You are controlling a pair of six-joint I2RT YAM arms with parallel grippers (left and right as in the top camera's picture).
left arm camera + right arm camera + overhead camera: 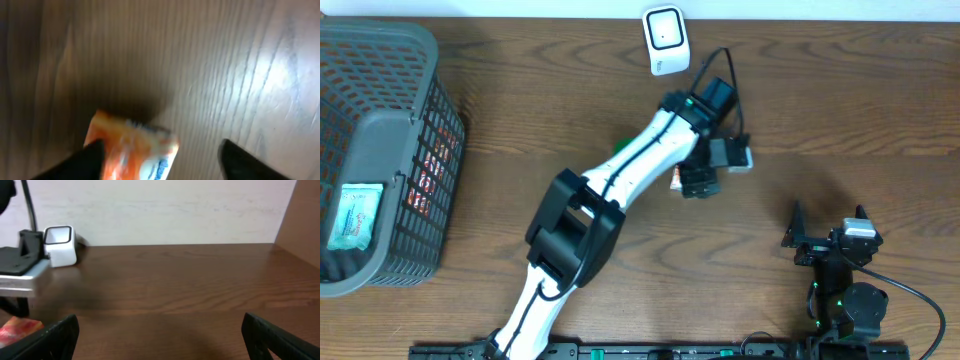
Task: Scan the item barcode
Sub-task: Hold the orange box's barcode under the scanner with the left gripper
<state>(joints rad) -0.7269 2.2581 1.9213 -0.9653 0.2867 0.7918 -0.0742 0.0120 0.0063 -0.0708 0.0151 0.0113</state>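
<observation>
The item, an orange and white packet point(131, 152), lies on the wooden table under my left gripper point(162, 152). It sits below the left finger point(85, 159), and a gap of bare table separates it from the right finger point(240, 162), so the jaws stand open. From overhead only a corner of the packet point(675, 182) shows beside the left gripper point(698, 186). The white barcode scanner point(665, 40) stands at the table's far edge, also seen as the scanner point(60, 245) in the right wrist view. My right gripper point(159, 330) is open over bare table, at the near right point(830, 238).
A grey mesh basket point(395, 130) stands at the left with a pale blue packet point(355, 215) and red items inside. A small green thing point(620, 143) peeks out from under the left arm. A cable runs behind the left wrist.
</observation>
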